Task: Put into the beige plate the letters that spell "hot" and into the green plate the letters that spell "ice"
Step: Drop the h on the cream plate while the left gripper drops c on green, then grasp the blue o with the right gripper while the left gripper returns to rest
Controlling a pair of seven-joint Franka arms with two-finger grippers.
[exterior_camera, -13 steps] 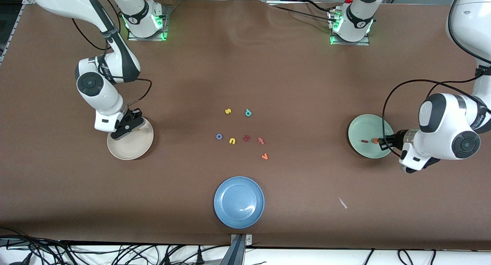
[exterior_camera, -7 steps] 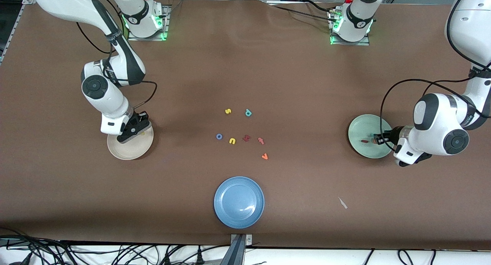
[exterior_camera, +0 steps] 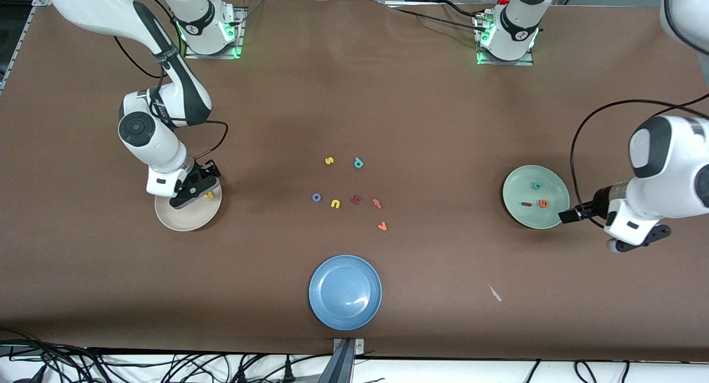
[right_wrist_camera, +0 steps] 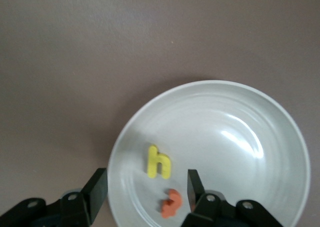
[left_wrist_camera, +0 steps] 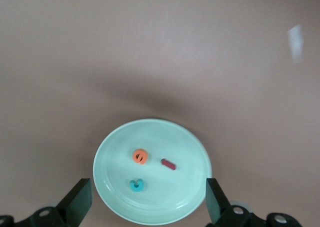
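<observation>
— Now that the teal c (left_wrist_camera: 136, 185) lies in the green plate (exterior_camera: 555, 214), is "ice" done?

— Yes. A second ago the left gripper (left_wrist_camera: 147, 203) was low in that plate and only the dark red i (left_wrist_camera: 168, 164) and the orange e (left_wrist_camera: 140, 156) showed. Now it is up over the plate's edge, jaws wide apart and empty, with all three letters under it.

— And the beige plate (right_wrist_camera: 280, 137)?

— The yellow h (right_wrist_camera: 159, 162) and the orange t (right_wrist_camera: 171, 205) lie in it. The right gripper (right_wrist_camera: 145, 189) hangs just over them — its jaws have let go and hold nothing. The h sits between its fingers, a bit lower.

— So what is left?

— Just the blue o (exterior_camera: 316, 197) for "hot". It is in the middle of the table, beside the yellow u (exterior_camera: 335, 204), well apart from both grippers. I think the right arm should fetch it.

— And the blue plate (exterior_camera: 365, 311)?

— It has no letters in it.
</observation>
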